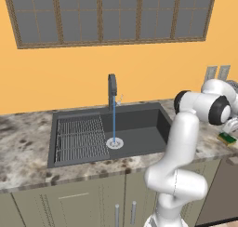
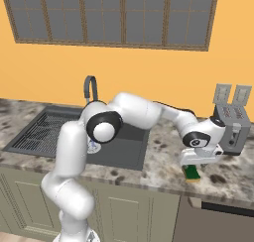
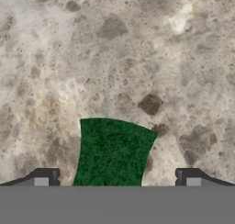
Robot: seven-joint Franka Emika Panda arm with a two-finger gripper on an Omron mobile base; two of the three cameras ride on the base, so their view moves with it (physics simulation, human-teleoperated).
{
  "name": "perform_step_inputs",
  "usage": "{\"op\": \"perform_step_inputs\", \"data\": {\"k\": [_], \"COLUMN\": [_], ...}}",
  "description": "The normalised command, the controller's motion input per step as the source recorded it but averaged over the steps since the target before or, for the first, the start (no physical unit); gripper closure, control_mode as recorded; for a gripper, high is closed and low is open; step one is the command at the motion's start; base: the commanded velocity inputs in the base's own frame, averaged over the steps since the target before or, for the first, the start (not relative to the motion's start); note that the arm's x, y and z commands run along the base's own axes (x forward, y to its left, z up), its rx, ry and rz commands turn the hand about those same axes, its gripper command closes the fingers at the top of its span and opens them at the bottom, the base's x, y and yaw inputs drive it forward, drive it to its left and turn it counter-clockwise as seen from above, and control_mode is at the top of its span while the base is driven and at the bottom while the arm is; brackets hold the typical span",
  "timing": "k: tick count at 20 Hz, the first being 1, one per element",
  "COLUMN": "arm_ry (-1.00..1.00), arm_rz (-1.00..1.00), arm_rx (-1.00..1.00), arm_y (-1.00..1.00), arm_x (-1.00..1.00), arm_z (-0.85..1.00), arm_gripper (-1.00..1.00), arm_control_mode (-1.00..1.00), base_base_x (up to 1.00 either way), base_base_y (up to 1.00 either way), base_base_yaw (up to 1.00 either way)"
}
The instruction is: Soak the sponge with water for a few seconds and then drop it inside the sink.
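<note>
The green sponge (image 3: 112, 152) lies on the speckled surface (image 3: 114, 58), well right of the sink (image 1: 139, 128), where water (image 1: 114, 121) runs from the faucet (image 1: 112, 89). The tool (image 3: 117, 179) hangs just above the sponge, jaws wide, one either side (nothing held). Judged step: the pickup; next, lower and close.

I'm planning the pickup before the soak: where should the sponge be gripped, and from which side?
Grip the sponge across its two long side edges, coming straight down from above. It lies flat, green face up, on the counter, and the open gripper already straddles it.
</note>
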Motion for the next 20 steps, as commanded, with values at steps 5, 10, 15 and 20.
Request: {"op": "perform_step_inputs", "data": {"k": [5, 10, 15, 20], "arm_ry": [0.0, -0.05, -0.07, -0.05], "arm_rz": [-0.07, -0.04, -0.02, -0.02], "arm_rx": [0.0, -0.01, 0.0, 0.0], "arm_y": [0.23, 0.0, 0.0, 0.0], "arm_x": [0.0, 0.0, 0.0, 0.0], "arm_z": [0.0, -0.13, -0.19, -0.16], "arm_gripper": [-1.0, -1.0, -1.0, -1.0], "arm_control_mode": [-1.0, -1.0, -1.0, -1.0], "base_base_x": [0.0, 0.0, 0.0, 0.0], "base_base_y": [0.0, 0.0, 0.0, 0.0], "base_base_yaw": [0.0, 0.0, 0.0, 0.0]}}
